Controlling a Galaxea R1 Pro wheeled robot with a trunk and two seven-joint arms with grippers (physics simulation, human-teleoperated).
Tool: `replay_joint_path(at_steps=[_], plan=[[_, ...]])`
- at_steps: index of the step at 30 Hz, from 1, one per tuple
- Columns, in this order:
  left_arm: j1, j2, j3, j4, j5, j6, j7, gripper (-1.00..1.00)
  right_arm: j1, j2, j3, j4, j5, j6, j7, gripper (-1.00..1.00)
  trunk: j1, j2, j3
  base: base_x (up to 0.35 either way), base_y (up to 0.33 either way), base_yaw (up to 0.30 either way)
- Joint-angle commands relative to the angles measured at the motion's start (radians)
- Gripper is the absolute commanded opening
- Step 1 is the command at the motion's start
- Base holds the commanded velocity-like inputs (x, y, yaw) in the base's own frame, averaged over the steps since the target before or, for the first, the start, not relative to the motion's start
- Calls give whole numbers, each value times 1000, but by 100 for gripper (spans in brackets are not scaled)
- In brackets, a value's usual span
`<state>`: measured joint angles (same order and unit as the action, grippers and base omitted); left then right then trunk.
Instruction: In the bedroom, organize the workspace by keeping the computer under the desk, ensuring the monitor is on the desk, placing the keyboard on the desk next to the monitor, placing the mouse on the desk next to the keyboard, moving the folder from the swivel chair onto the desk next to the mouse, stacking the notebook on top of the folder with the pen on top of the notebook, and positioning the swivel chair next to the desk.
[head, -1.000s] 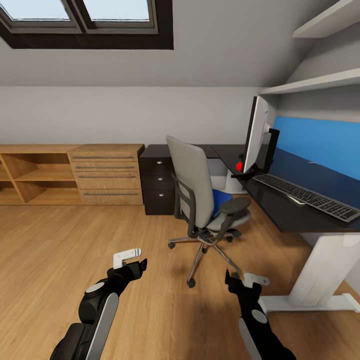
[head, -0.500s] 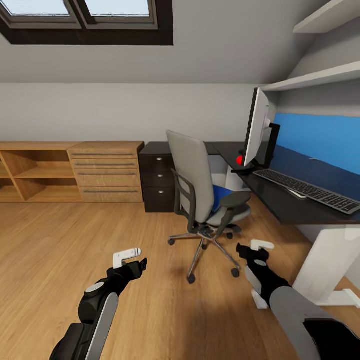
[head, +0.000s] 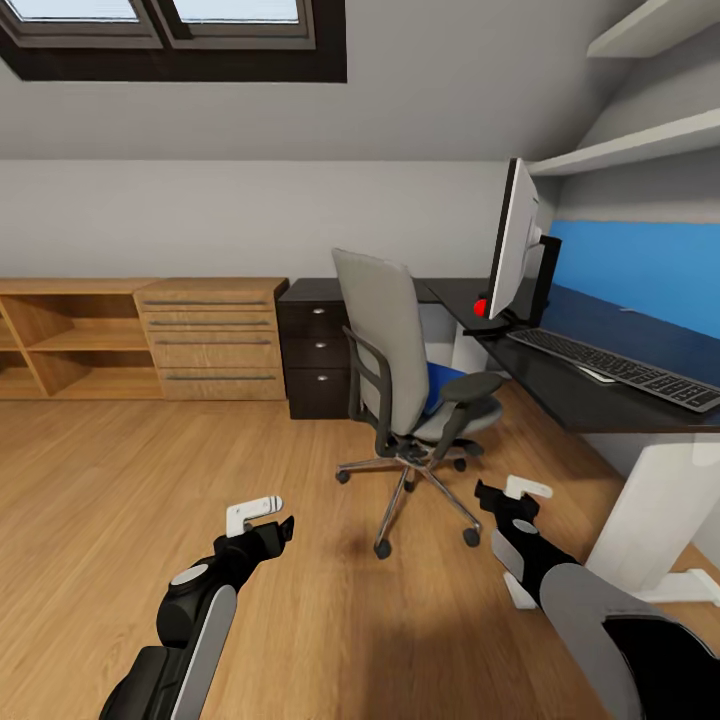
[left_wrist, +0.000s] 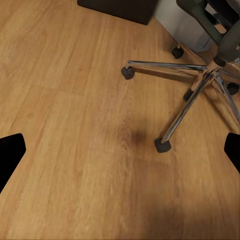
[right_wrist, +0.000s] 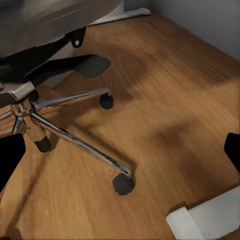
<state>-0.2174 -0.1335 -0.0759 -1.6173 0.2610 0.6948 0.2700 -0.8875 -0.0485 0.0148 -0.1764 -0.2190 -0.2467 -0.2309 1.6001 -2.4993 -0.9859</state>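
Observation:
The grey swivel chair (head: 385, 345) stands on the wooden floor in front of the dark desk (head: 585, 405), its back toward me. A blue folder (head: 438, 386) lies on its seat. On the desk, the monitor (head: 514, 247) stands edge-on with the keyboard (head: 615, 368) beside it and a small red object (head: 481, 306) by its base. My left gripper (head: 268, 522) hovers low over the floor, open and empty. Near the chair's base my right gripper (head: 512, 497) is also open. The chair's chrome legs (left_wrist: 187, 107) and castors (right_wrist: 122, 184) appear in both wrist views.
A dark drawer unit (head: 318, 350) stands behind the chair, and a wooden dresser (head: 212, 340) and open shelving (head: 60, 345) line the back wall. The desk's white leg (head: 655, 510) and foot (right_wrist: 205, 220) are close to my right arm. Wall shelves (head: 640, 150) hang above the desk.
The view has sunk slightly. My right arm has swung out to the right and its gripper has risen a little. The left arm holds still.

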Motion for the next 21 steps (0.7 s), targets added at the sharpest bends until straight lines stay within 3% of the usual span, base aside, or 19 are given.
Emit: replay_joint_path(at_steps=[1,5,6,15,21], plan=[[-1,0,-1,-1,11,3,9,100,-1,1,2,0,-7,-17,0,100,0,-1,-1,0,0,0],[-1,0,-1,-1,11,4,9,100,-1,2,3,-1,-7,-56,-2,100,0,-1,-1,0,0,0],[-1,0,-2,-1,11,6,9,100,-1,6,5,-6,-8,-106,-8,100,0,-1,-1,0,0,0],[-1,0,-2,16,12,12,6,100,-1,7,-1,-5,-10,-120,-7,100,0,-1,-1,12,0,0],[-1,0,-2,22,12,12,6,100,-1,6,-2,-4,-10,-124,-7,100,0,-1,-1,215,0,0]])
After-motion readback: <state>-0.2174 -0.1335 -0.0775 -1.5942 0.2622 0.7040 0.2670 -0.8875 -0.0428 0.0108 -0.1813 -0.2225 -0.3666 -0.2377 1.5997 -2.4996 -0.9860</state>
